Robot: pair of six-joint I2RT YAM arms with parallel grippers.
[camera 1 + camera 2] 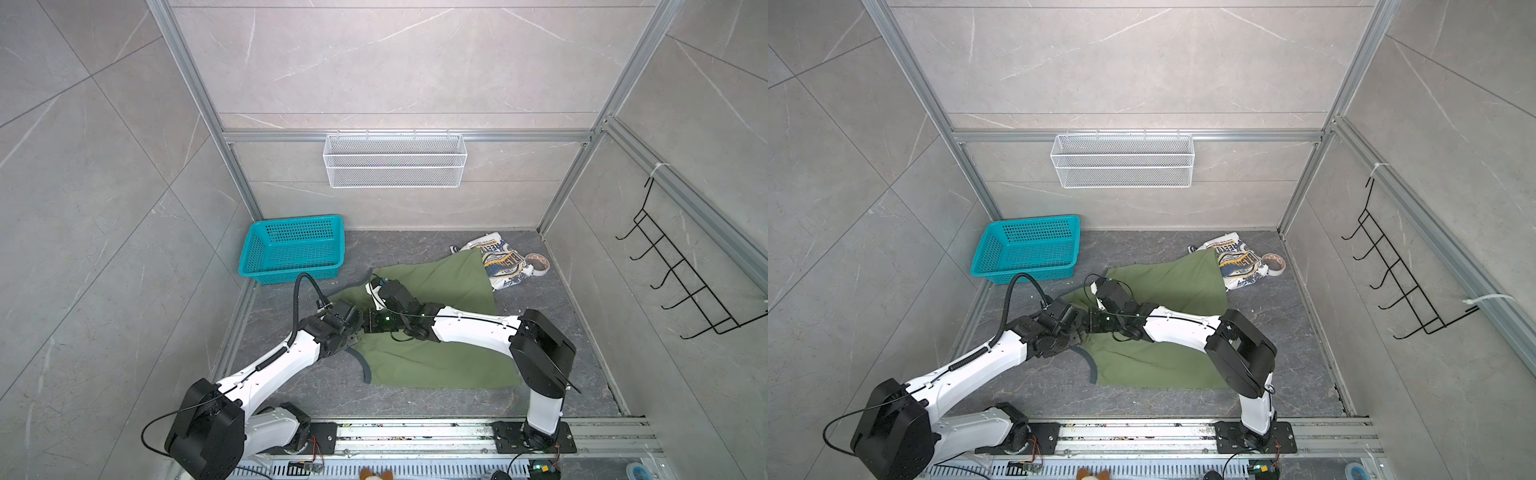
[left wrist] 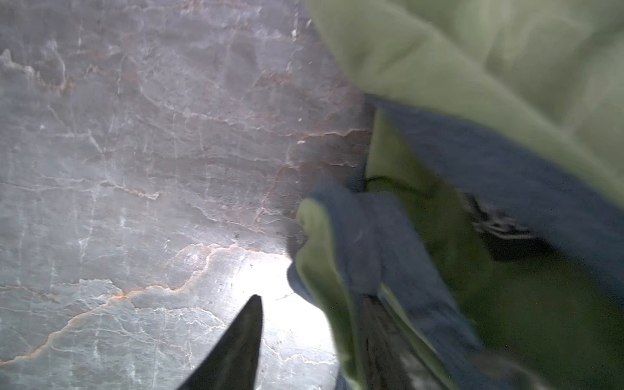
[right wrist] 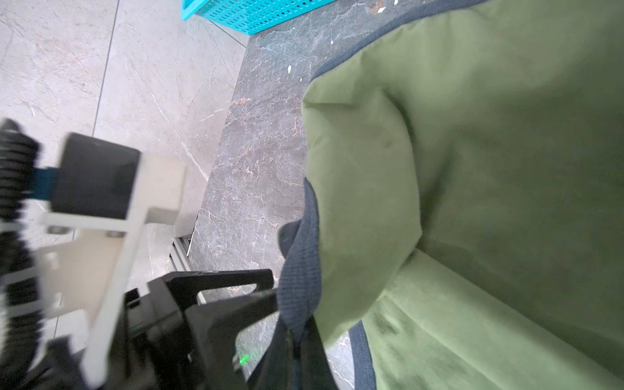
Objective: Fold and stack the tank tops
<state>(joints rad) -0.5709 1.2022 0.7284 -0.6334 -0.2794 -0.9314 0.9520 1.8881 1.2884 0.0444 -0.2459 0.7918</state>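
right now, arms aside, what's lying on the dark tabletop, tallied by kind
tank tops: 2 (olive green tank top, white tank top)
baskets: 1 (teal basket)
tape rolls: 1 (tape roll)
total: 4

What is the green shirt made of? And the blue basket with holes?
The green tank top looks like soft matte cloth: it creases and drapes. The basket is probably moulded plastic: smooth, even colour, neat rows of holes.
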